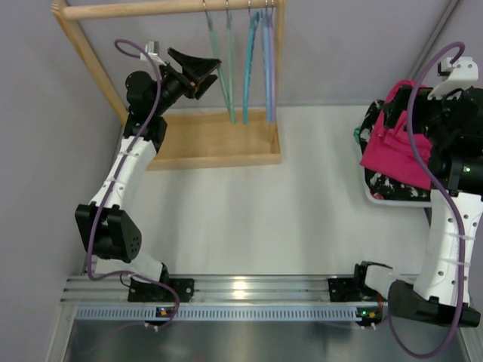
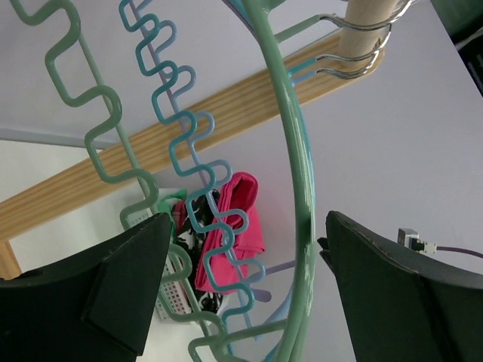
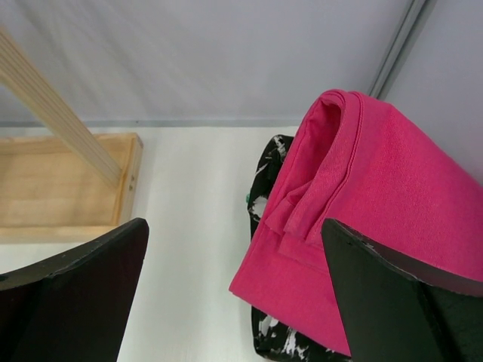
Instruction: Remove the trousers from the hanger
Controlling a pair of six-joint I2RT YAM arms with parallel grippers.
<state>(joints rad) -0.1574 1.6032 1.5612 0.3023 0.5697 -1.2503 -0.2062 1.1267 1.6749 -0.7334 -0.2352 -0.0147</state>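
Trousers (image 3: 377, 211) drape over speckled clothes (image 3: 281, 341), folds clear only from right wrist; left tool (image 2: 249, 217), right tool (image 3: 234, 223) spread.

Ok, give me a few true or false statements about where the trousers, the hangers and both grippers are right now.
1. The pink trousers lie on the black-and-white speckled clothes. True.
2. The left gripper is shut on a hanger. False: it is open, and a green hanger shows in the gap between its fingers.
3. Several hangers hang from the wooden rail. True.
4. The right gripper grips the trousers. False: it is open, with the trousers ahead of its fingers.
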